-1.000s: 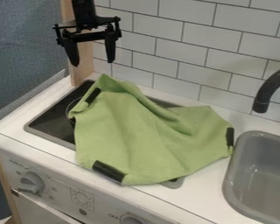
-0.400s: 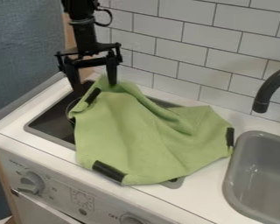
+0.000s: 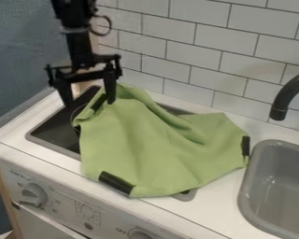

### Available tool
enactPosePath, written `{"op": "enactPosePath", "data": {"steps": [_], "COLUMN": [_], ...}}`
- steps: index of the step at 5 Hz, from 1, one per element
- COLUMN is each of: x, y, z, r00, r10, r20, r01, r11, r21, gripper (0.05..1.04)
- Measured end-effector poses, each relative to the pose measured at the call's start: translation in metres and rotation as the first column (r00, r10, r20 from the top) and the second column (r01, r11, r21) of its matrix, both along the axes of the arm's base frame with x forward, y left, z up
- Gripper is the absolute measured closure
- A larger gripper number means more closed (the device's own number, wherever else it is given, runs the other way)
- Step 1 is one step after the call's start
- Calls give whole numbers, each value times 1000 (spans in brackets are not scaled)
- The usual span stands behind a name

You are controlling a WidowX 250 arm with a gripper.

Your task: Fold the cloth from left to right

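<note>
The green cloth [image 3: 152, 144] lies rumpled across the dark stove top [image 3: 55, 130], one side spilling onto the white worktop [image 3: 217, 200] towards the sink [image 3: 261, 186]. Its left side is out flat enough, with a raised crease running down from the top corner. The gripper [image 3: 89, 102] is at that upper left corner, jaws spread wide and pinching nothing: one side over the stove top, the other by the cloth's edge and its black strip [image 3: 99, 101]. Whether it touches the fabric, I can't tell.

I'd call this the lining-up step, with the grasp and the fold itself left to do. Next, the jaws want to come over the edge, lower and close on it, then lift and carry it right (a shallow pinch could slip, and the cloth would simply bunch).
</note>
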State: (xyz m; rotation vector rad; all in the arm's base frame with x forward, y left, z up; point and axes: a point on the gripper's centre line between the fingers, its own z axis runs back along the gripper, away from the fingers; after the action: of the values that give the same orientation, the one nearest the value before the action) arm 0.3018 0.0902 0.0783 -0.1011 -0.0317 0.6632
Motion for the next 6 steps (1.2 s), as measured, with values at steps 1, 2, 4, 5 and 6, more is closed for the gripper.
{"op": "enactPosePath", "data": {"steps": [1,2,4,5,6], "x": [-11,-21,-32,-34,-34], "y": [-3,-9,-25,-25,-25], "z": [-1,-12,-35,-50,-65], "r00": [1000,1000,997,995,990], "r10": [16,6,-64,-86,-117], "r20": [23,1,-34,-52,-75], "r01": [-17,-6,66,89,121], "r11": [1000,1000,996,994,992], "r21": [14,17,60,59,47], "gripper": [84,84,84,84,84]}}
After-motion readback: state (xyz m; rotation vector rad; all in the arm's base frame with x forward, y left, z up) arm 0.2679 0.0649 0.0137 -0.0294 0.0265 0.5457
